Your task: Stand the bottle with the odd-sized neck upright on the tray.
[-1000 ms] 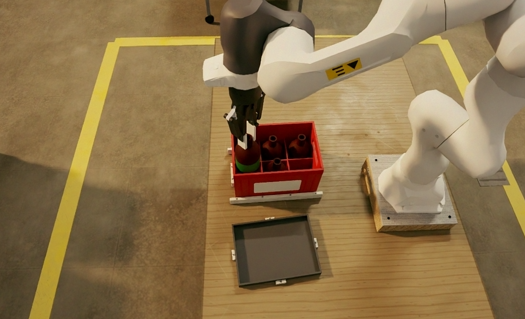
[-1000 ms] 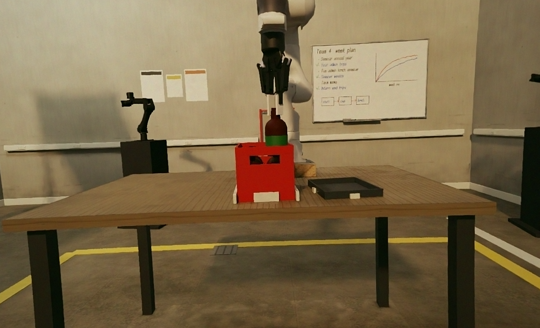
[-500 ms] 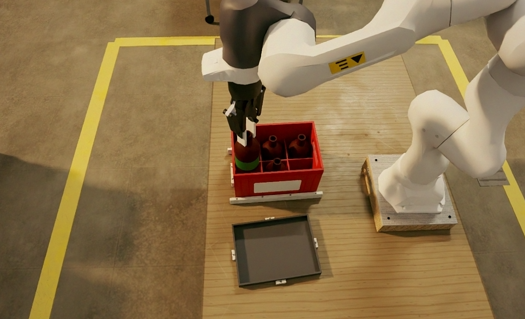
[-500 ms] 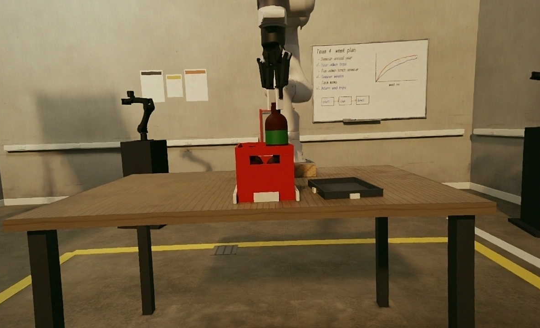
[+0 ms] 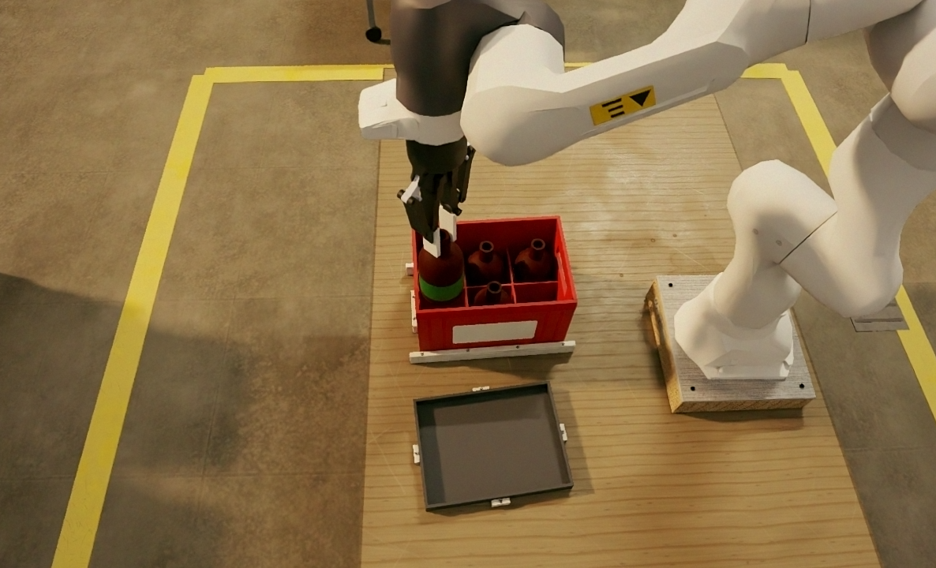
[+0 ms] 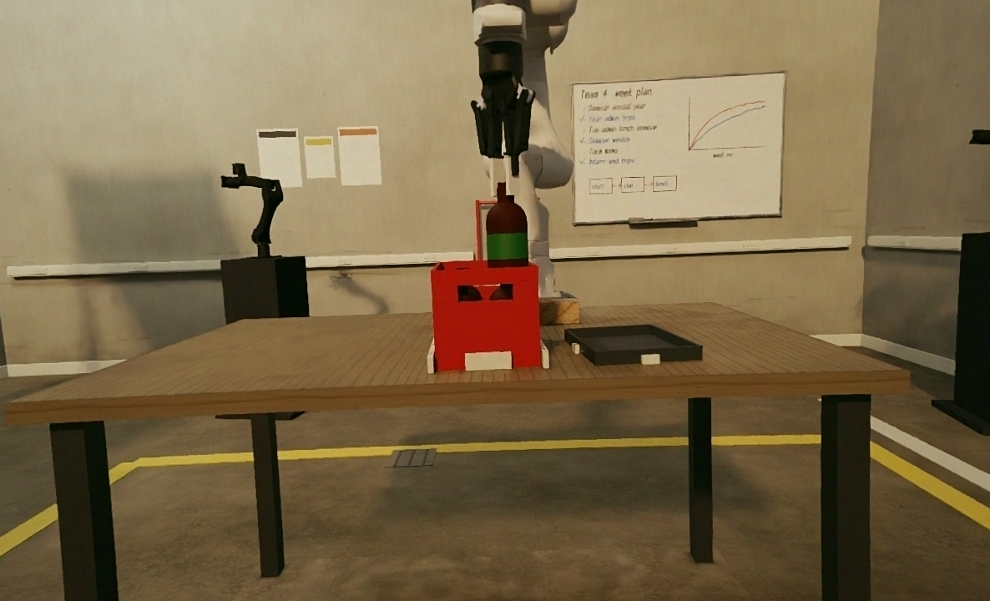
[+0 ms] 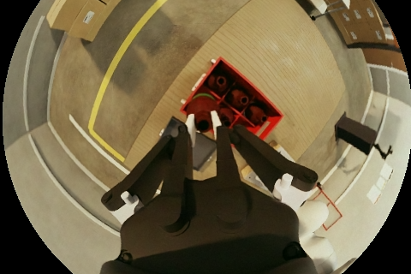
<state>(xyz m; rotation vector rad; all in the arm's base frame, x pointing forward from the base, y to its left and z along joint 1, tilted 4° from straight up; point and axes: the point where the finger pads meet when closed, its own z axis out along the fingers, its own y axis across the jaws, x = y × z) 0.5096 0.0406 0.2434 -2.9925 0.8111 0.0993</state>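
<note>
Pointing upward, long axis vertical, the green-banded bottle (image 5: 440, 271) (image 6: 507, 224) (image 7: 201, 106) rises above the crate's rim (image 5: 499, 304) (image 6: 483, 270) (image 7: 252, 87), fingers (image 5: 432, 244) (image 6: 493, 179) clamped near its top.

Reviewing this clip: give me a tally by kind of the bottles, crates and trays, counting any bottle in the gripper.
Reddish-brown, round-shouldered bottles: 5
Red, rectangular, divided crate: 1
Dark grey, shallow, rectangular tray: 1
Total: 7
</note>
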